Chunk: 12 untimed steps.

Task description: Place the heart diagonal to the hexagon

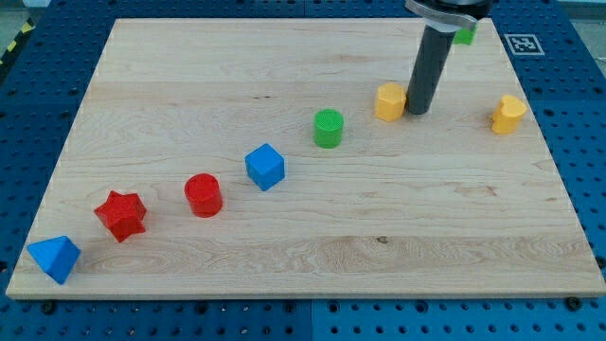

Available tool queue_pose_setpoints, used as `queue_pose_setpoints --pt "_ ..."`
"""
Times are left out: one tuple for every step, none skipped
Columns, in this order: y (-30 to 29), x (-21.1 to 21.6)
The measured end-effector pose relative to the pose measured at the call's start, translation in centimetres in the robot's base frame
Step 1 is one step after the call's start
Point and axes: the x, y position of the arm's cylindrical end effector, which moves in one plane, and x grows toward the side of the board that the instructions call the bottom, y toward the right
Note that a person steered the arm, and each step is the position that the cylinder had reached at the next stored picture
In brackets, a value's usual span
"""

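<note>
A yellow hexagon block [389, 101] lies on the wooden board [312, 237] at the upper middle right. A yellow heart block [507, 114] lies near the board's right edge, at about the same height in the view. My tip [418, 112] stands right beside the hexagon's right side, touching it or nearly so. The heart is well to the right of my tip, apart from it.
A green cylinder [328, 128], a blue cube [264, 167], a red cylinder [203, 194], a red star [121, 214] and a blue wedge-like block [53, 258] run in a diagonal line toward the bottom left. A green block [464, 36] is partly hidden behind the rod at the top.
</note>
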Motion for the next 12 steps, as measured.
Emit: queue_pose_setpoints --pt "-2.1 -0.6" --pt "-2.1 -0.4" --pt "0.8 3.5" --pt "6.2 5.3" --pt "12.7 5.3" --pt "13.2 5.1" --pt "13.2 4.4" --pt "13.2 2.6" --pt "13.3 2.2" --pt "15.0 3.0" --pt "16.6 2.8" --pt "15.8 1.4"
